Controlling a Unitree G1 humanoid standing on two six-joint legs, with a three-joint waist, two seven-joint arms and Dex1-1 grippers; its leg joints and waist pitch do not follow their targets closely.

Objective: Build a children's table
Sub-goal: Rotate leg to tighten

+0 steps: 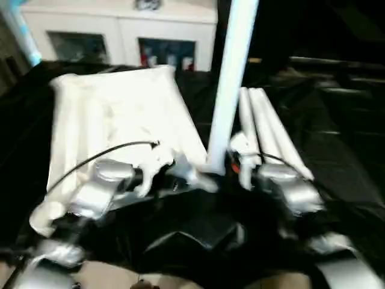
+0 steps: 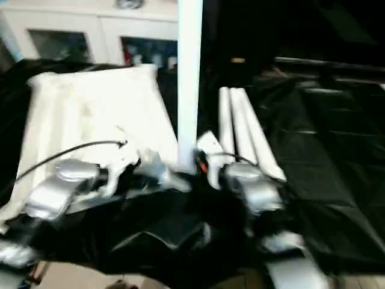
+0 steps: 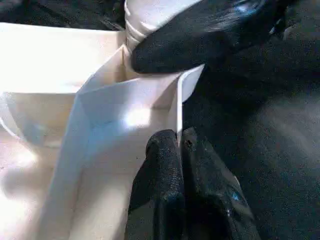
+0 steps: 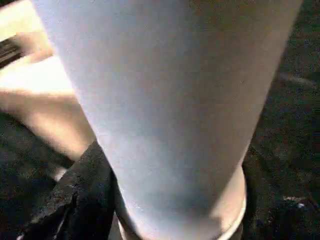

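Head views are smeared w/ motion blur, so fine detail's hard to read. No legible writing or labels anywhere. The upright leg (image 1: 231, 84) is cut off at the top of the pic, and its lower end is hidden behind the end effectors where it meets the tabletop's near-right corner. Right wrist view shows that leg up close, a pale tube w/ a collar-like rim at its base.

Tabletop (image 1: 114, 114): white plastic, lying underside-up on the black-covered counter (image 1: 337, 150), toward the left half; ribs and walls show clearly in the left wrist view. Its near-left corner sits partly behind the left forearm.

Left end effector (image 3: 182, 150): fingers pressed together, pinching a thin upright rib of the tabletop right by the corner socket. Right end effector (image 1: 240, 165): at the base of the upright leg, black finger (image 4: 75, 200) alongside the tube; can't tell if it's actually gripping.

Spare legs (image 1: 267, 129) lie side by side on the counter just right of the upright one; exact count unclear in the blur. White glass-door cabinet (image 1: 120, 33) beyond the counter's far edge, contents unreadable.
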